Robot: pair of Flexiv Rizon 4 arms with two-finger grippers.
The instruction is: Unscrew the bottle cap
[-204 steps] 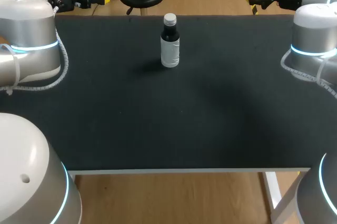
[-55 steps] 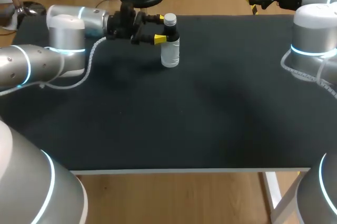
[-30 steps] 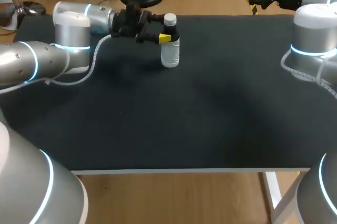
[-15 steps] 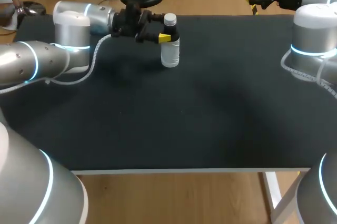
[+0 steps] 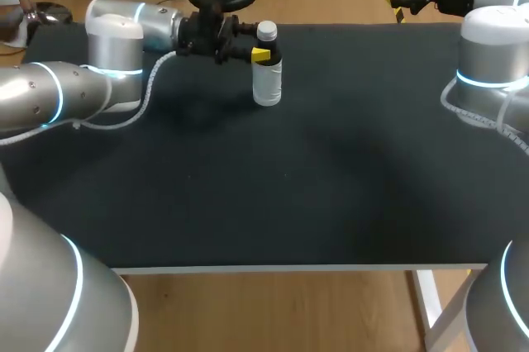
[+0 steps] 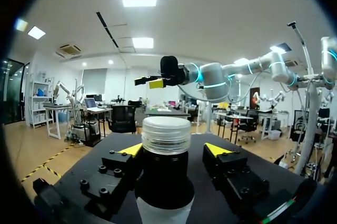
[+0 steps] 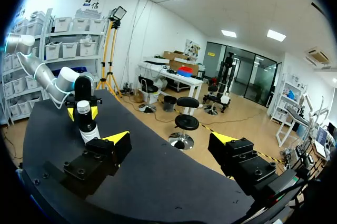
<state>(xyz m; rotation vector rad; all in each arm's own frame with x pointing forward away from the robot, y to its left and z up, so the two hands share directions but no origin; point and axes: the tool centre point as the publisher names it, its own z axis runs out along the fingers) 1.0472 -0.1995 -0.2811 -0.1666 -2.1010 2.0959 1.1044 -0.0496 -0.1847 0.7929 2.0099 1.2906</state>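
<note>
Bottle (image 6: 163, 182) stands between parted fingers of left gripper (image 6: 175, 150), ungripped; right gripper (image 7: 169, 140) wide apart, empty

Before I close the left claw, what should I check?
1. Bottle upright: ok.
2. Cap seated on the bottle: ok.
3. Left claw straddling the dark neck below the cap: ok.
4. Left claw shut on the neck: not ok, open, with a gap on one side.
5. Right claw open and far from the bottle: ok.
6. Cap tightness: cannot tell.
</note>
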